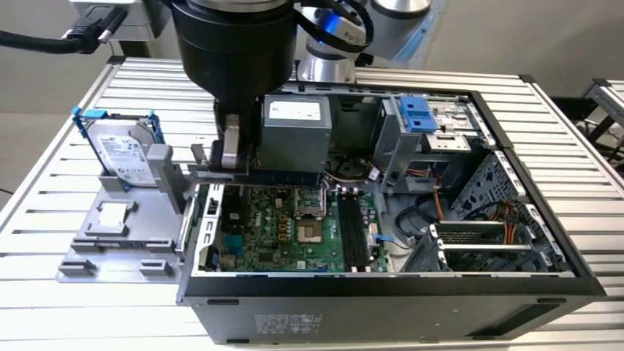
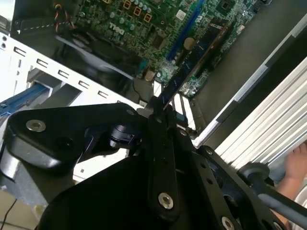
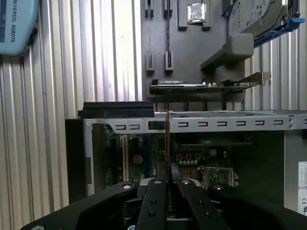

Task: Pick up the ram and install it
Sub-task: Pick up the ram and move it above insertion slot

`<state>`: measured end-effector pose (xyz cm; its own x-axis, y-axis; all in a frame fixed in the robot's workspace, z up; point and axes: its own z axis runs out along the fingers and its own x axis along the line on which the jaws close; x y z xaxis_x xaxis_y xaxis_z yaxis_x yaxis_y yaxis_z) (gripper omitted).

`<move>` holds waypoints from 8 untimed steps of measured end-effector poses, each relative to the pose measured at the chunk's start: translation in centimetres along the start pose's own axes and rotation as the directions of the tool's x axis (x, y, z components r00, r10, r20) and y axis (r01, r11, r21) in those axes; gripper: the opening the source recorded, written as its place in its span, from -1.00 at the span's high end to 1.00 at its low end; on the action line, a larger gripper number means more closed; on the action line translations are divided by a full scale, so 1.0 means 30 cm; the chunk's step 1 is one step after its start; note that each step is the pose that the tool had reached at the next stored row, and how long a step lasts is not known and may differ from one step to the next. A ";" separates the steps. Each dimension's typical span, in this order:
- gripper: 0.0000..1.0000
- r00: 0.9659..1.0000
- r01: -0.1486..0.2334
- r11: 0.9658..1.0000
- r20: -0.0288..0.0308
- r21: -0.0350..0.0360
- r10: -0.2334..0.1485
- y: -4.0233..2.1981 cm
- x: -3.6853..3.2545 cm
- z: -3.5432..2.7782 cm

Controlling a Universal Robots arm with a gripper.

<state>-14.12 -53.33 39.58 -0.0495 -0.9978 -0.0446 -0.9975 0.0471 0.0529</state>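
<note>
I have the gripper (image 1: 231, 155) over the open case (image 1: 390, 284), jaws pinched on one end of the ram (image 1: 283, 176). The ram lies level over the motherboard (image 1: 283, 232), close to the case wall on the exterior view's left. In the first wrist view it runs edge-on out from the gripper (image 3: 167, 179). The black slots (image 1: 353, 235) lie further toward the exterior view's right. Outside the case the hard drive (image 1: 122, 150) stands in its gray holder (image 1: 102, 245). In the second wrist view a hand (image 2: 297, 165) rests by the table edge.
</note>
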 end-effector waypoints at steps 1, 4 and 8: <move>1.00 1.000 0.000 1.000 0.000 0.000 0.000 -0.007 0.000 -0.001; 1.00 1.000 0.000 1.000 0.000 0.000 0.000 -0.031 -0.002 -0.002; 1.00 1.000 0.000 1.000 0.000 0.000 0.000 -0.060 -0.003 -0.003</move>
<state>-12.31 -53.32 39.58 -0.0495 -0.9978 -0.0446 -0.9975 0.0471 0.0530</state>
